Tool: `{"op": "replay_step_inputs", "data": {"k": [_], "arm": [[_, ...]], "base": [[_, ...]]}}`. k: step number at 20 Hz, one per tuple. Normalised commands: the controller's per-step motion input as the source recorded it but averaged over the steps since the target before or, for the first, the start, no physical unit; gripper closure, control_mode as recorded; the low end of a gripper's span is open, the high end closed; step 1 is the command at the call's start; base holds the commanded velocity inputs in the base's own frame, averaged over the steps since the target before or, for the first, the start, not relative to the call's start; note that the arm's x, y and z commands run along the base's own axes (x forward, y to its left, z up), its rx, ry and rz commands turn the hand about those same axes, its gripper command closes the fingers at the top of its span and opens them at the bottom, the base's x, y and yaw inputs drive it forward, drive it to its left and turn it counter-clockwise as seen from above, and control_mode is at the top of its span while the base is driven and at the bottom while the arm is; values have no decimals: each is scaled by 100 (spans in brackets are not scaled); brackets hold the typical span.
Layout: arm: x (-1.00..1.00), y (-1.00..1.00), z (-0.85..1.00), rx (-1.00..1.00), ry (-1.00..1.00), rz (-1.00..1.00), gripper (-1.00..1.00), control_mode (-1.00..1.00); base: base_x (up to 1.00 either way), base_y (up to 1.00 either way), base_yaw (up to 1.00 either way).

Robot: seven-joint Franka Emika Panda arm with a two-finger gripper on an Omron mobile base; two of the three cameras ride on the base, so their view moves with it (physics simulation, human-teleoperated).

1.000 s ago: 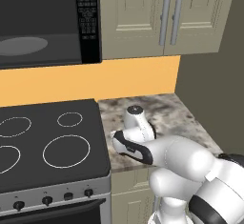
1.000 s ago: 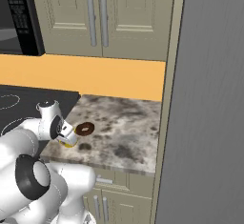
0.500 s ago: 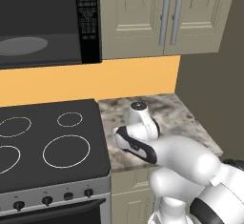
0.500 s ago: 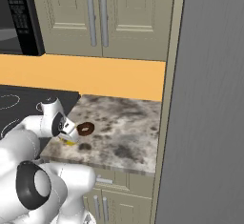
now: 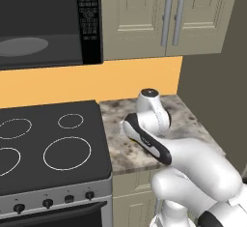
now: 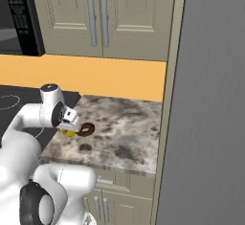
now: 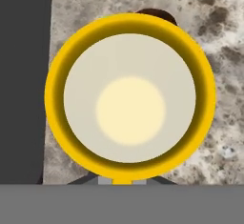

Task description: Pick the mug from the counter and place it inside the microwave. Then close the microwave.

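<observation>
Speckled stone counter (image 6: 129, 138) beside the stovetop (image 5: 48, 144), gripper (image 6: 71, 122) low and holding the mug (image 7: 129, 96).
Its fingers are pinched on the mug. The yellow mug is held up near the counter's stove-side edge, a dark brown round object (image 6: 86, 129) just beside it. Judged rigid, light and slick-glazed: grip across the rim wall or the handle.

Beige wall cabinets (image 5: 166, 16) with grey bar handles hang over an orange backsplash (image 6: 95, 75); a tall grey panel (image 6: 210, 104) stands right.
</observation>
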Motion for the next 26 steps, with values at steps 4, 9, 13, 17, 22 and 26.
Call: {"op": "replay_step_inputs", "data": {"k": [4, 9, 13, 17, 22, 26], "arm": [[0, -34, 31, 0, 0, 28, 100, -100], [-15, -40, 42, 0, -1, 23, 100, -100], [-50, -33, 47, 0, -3, 11, 100, -100], [-72, -32, 24, 0, -5, 0, 100, -100], [-57, -22, 23, 0, -7, 0, 100, -100], [-31, -15, 46, 0, -10, -3, 100, -100]], "base": [[0, 0, 0], [0, 0, 0], [0, 0, 0], [0, 0, 0], [0, 0, 0], [0, 0, 0]]}}
